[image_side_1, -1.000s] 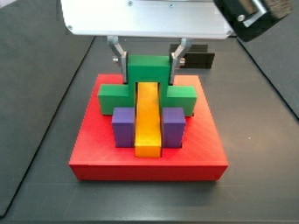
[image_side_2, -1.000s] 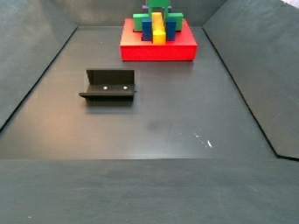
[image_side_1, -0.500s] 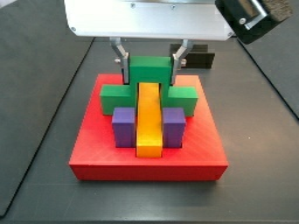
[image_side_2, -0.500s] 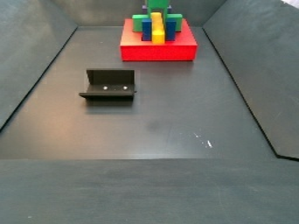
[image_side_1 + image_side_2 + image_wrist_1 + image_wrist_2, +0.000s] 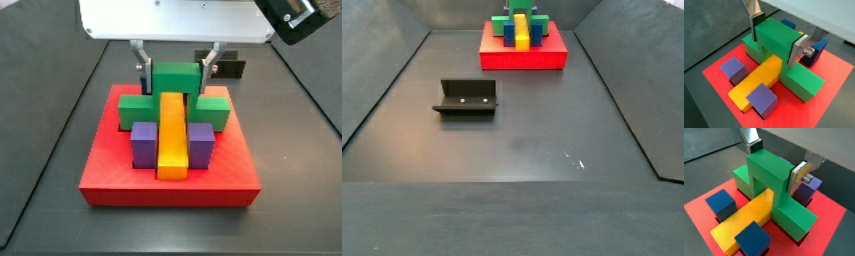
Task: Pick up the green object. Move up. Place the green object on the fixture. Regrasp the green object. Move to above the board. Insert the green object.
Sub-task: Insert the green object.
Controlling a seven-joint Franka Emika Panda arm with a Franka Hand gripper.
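The green object point(image 5: 769, 36) stands on the red board point(image 5: 836, 75), its taller middle part astride the middle of the yellow bar point(image 5: 757, 82), its two side arms low on the board. My gripper point(image 5: 774, 42) is above the board with one silver finger point(image 5: 753, 27) on each side of the middle part, pads against it. Both show in the other wrist view, gripper point(image 5: 775, 164) and green object point(image 5: 767, 175), and in a side view, gripper point(image 5: 174, 62) and green object point(image 5: 173, 80).
Two purple blocks point(image 5: 140, 146) and two blue blocks point(image 5: 721, 204) flank the yellow bar. The black fixture point(image 5: 465, 97) stands on the dark floor well away from the board point(image 5: 523, 60). Sloping dark walls enclose the floor.
The gripper and the green object have shifted very slightly; the fingers still flank the middle part.
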